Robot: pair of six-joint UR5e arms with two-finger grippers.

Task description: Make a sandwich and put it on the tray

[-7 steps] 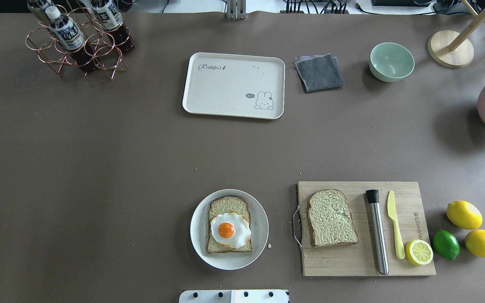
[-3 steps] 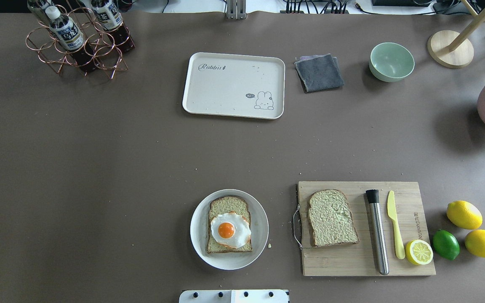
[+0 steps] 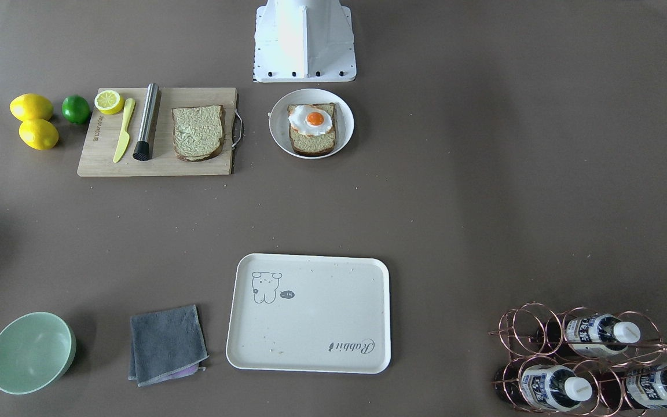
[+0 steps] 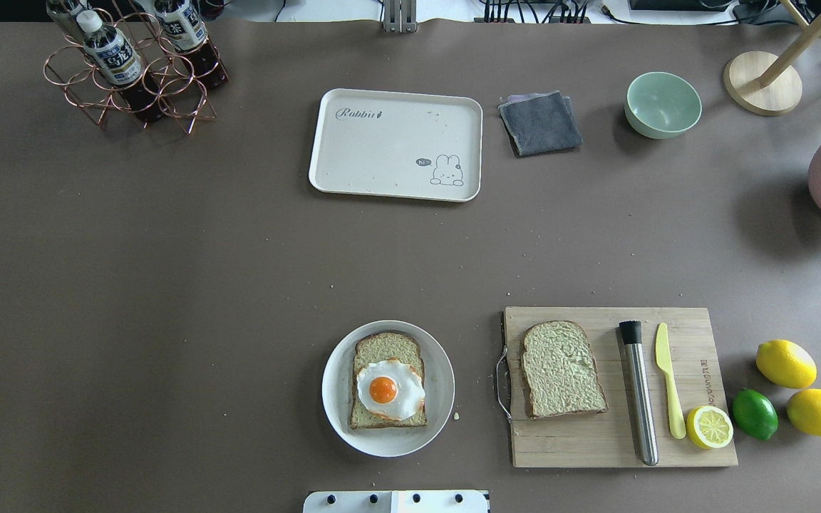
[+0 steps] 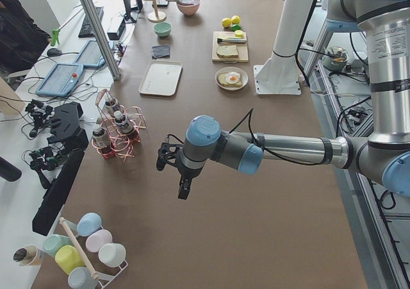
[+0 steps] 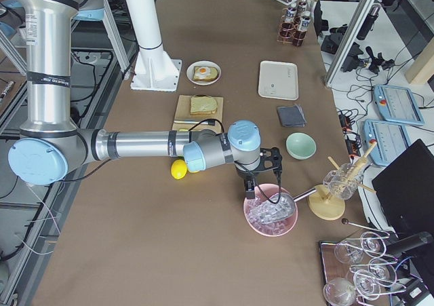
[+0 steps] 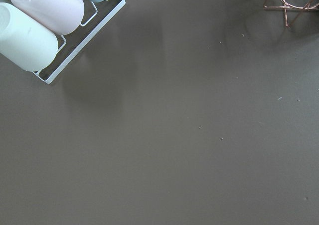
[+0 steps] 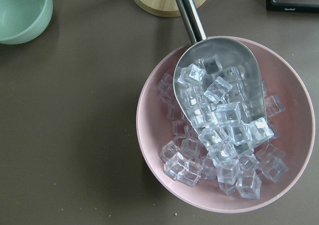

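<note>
Faintly speckled, the cream-white tray (image 4: 382,153) bears seemingly a rabbit drawing (image 4: 446,171).

Matt cream tray (image 4: 395,144), wooden cutting board (image 4: 621,442), brushed-metal muddler (image 4: 641,399), grey cloth (image 4: 540,122)

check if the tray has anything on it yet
Empty: the tray shows only its bare printed surface. The egg-topped slice is on the plate.

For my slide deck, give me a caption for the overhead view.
Before assembly: egg on bread on a plate, second slice on the cutting board, tray farther back.
</note>
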